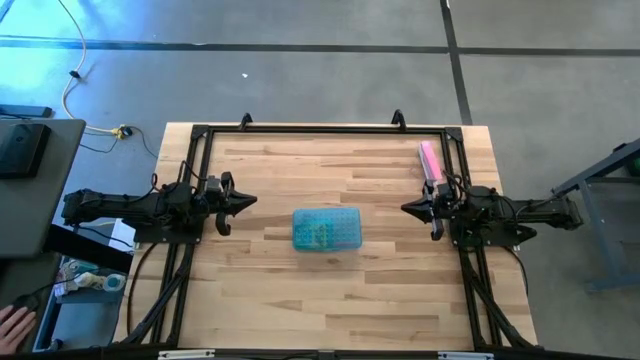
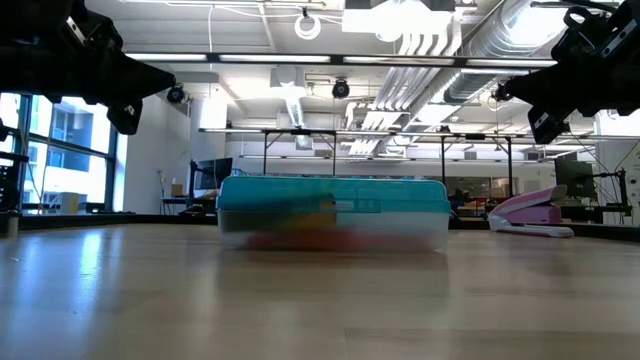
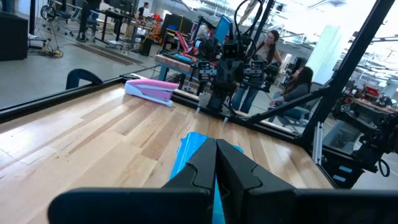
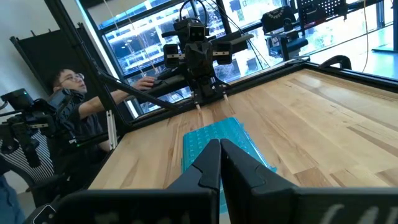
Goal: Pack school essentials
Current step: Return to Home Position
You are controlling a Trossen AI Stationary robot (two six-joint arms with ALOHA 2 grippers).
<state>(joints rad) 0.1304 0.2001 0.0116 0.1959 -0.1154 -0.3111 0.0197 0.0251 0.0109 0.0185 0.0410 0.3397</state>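
Note:
A teal-lidded clear plastic case (image 1: 326,229) lies flat in the middle of the table, lid up and closed (image 2: 332,212). Through its clear wall I make out orange, red and yellow-green shapes (image 2: 305,228), too blurred to name one by one. My left gripper (image 1: 250,201) hovers shut above the table, left of the case. My right gripper (image 1: 404,208) hovers shut to the case's right. Both point at the case (image 3: 194,149) (image 4: 214,140) from a distance. A loose stapler shows on the table.
A pink and white stapler lies near the table's far right corner (image 2: 530,213) (image 3: 151,90). A black frame (image 1: 320,128) runs along the table's edges. People sit beyond the table, seen in both wrist views. A hand (image 1: 12,325) shows off the near left.

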